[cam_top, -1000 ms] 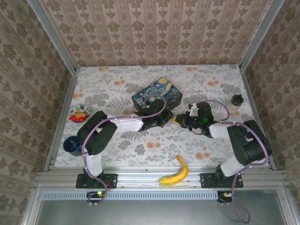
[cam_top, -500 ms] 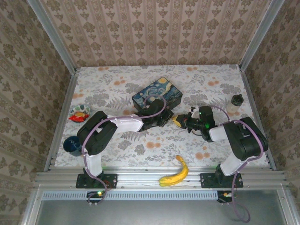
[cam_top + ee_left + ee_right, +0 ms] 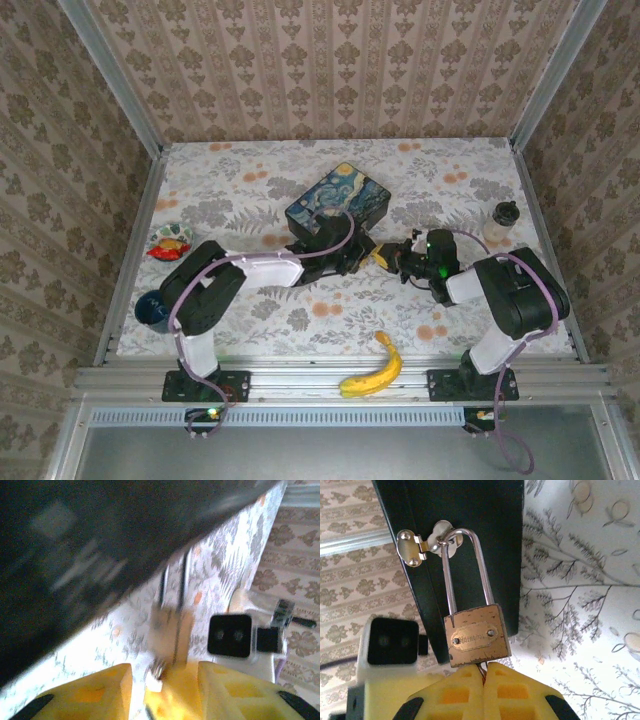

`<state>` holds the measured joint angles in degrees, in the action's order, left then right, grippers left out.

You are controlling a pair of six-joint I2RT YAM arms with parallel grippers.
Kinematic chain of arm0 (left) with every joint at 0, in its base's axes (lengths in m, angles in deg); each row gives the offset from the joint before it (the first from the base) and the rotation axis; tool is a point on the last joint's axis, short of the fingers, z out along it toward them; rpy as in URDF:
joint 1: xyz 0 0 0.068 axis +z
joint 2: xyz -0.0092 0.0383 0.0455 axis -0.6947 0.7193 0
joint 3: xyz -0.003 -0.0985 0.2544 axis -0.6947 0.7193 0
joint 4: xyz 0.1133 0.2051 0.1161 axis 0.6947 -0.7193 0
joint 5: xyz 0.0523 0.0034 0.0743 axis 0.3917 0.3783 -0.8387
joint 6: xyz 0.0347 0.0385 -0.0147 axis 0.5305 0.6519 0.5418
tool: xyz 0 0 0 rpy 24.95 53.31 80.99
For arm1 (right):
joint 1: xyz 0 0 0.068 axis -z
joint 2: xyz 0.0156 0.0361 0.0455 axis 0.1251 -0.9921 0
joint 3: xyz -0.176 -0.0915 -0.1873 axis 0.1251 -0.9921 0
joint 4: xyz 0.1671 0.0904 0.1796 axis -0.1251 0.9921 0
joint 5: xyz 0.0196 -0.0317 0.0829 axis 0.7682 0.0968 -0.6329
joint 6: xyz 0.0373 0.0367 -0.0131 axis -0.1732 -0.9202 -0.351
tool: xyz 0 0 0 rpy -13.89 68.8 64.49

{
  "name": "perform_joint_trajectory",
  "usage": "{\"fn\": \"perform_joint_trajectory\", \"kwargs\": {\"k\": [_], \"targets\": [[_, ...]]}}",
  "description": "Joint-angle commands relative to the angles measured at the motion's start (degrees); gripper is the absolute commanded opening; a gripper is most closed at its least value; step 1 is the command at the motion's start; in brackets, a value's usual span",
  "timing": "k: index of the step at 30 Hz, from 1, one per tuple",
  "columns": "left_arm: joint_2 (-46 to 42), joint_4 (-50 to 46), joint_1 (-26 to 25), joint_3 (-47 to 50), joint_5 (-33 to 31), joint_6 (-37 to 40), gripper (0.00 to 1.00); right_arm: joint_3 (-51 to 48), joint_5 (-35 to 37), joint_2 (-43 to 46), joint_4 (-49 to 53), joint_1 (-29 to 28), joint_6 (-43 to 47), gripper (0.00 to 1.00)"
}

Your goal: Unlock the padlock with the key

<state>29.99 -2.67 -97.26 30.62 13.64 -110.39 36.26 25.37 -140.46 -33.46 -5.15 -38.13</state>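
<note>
The right gripper, at the bottom centre of the right wrist view, has its yellow fingers pressed together right under the brass padlock. The padlock's long silver shackle hangs from the latch of a dark box at upper centre. In the blurred left wrist view, the left gripper at the bottom edge stands partly open, with the padlock just above its gap.

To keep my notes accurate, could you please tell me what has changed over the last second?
The left gripper slid right, toward the padlock, and now stands open. The right arm folded in a little, while the right gripper stayed shut just under the padlock. The tin has shifted slightly, and the banana has not moved.
</note>
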Motion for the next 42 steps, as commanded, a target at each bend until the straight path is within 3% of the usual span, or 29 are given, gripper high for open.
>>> {"fn": "perform_joint_trajectory", "kwargs": {"k": [1, 8, 12, 15, 18, 20, 23, 26, 27, 30, 31, 37, 42], "targets": [[-4.5, -4.9, 0.6, 2.1, -0.5, 0.7, 0.54, 0.4, 3.7, -1.2, 2.4, 0.7, 0.1, 0.00], [-9.0, -9.4, 3.9, 4.4, -6.8, 6.1, 0.54, 2.9, 2.5, 0.5, 13.0, 0.8, 8.4, 0.00], [-10.8, -22.7, 3.6, -2.5, -14.6, 20.6, 0.53, 3.8, 3.9, 3.1, 20.4, 0.9, 13.1, 0.00], [-9.7, -35.6, 0.9, -12.5, -26.2, 36.3, 0.55, 4.6, 4.6, 4.6, 23.6, 0.9, 15.4, 0.00], [-5.7, -42.2, -1.2, -20.1, -33.6, 48.5, 0.76, 5.6, 4.5, 4.8, 24.6, 1.2, 16.7, 0.00], [-2.6, -45.1, -1.5, -23.8, -34.4, 53.0, 0.77, 6.5, 3.9, 4.1, 24.9, 1.4, 17.0, 0.00], [0.9, -49.8, -1.7, -27.4, -35.3, 53.4, 0.78, 7.5, 3.8, 3.4, 26.5, 1.4, 18.3, 0.00], [0.7, -48.7, -1.9, -26.2, -35.1, 52.4, 0.78, 8.0, 5.1, 4.1, 30.2, 1.4, 21.2, 0.00], [0.1, -47.7, -2.0, -25.2, -35.1, 52.1, 0.78, 8.3, 5.5, 4.5, 31.5, 1.4, 22.3, 0.05], [-2.9, -44.1, -1.9, -21.3, -35.2, 51.4, 0.99, 9.0, 7.8, 6.4, 36.9, 1.4, 26.3, 0.26], [-4.2, -43.0, -1.9, -19.9, -35.4, 51.2, 1.00, 9.3, 8.9, 7.5, 39.0, 1.4, 28.0, 0.30], [-12.2, -35.7, -0.4, -11.2, -37.6, 51.1, 1.00, 11.6, 16.2, 15.2, 50.6, 0.5, 37.7, 0.36], [-15.5, -35.3, 4.9, -6.8, -33.0, 51.1, 1.00, 15.1, 27.2, 20.0, 60.3, -3.2, 46.6, 0.39]]}}
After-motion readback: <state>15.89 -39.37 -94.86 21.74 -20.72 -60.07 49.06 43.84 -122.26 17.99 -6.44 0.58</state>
